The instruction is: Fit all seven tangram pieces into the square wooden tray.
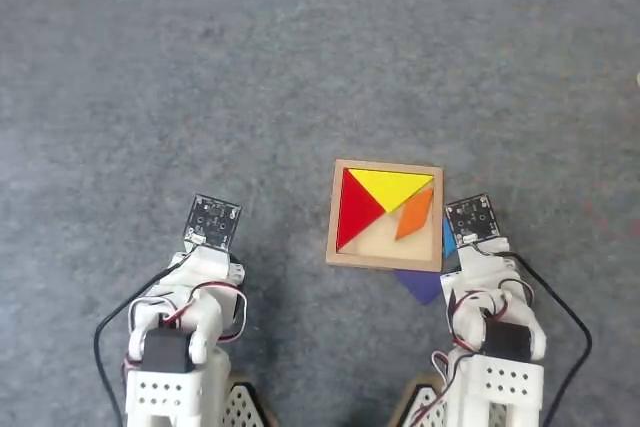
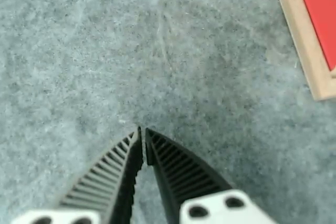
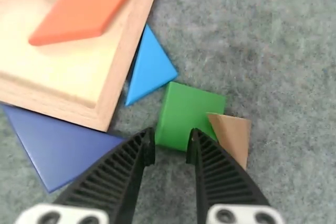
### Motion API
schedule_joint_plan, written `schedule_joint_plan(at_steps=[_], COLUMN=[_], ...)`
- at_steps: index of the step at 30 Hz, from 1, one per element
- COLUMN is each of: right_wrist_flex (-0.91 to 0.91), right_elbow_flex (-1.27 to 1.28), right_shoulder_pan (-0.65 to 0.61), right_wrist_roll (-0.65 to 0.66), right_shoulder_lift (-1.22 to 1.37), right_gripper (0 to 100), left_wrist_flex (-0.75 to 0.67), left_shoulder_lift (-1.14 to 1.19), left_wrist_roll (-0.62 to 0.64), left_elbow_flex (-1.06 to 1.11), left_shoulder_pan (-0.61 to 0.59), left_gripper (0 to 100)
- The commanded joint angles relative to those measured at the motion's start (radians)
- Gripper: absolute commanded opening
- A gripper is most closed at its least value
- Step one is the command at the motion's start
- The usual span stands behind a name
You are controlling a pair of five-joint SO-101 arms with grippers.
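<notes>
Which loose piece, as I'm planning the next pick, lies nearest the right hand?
The green square: it alone lies centred straight ahead of the right hand.

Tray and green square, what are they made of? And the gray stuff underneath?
The tray looks like pale bare wood: faint grain shows on its rim. The green square is probably painted wood, smooth and matte with thick flat sides, though plastic is possible. The gray surface looks like fuzzy felt or carpet.
</notes>
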Motion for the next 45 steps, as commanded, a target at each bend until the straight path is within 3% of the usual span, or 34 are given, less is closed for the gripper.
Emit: schedule_joint_plan(at_steps=[1,36,45], right_wrist_flex=[0.002,0.008,-0.012], right_elbow_flex=[0.014,0.014,-0.129], right_shoulder_pan=[0.001,-0.004,0.107], right_wrist_roll=[-0.006,-0.006,0.08], right_shoulder_lift=[-0.015,-0.015,-0.001], right_gripper=[11.3,11.6,11.6], left_wrist_flex=[0.005,0.005,0.005], left_shoulder_lift=[-0.021,-0.021,-0.021], left_wrist_roll=[0.008,0.008,0.008], left_elbow_flex=[-0.008,-0.008,-0.008], left_shoulder_pan=[-0.006,-0.006,-0.006], left_gripper=[2,2,2])
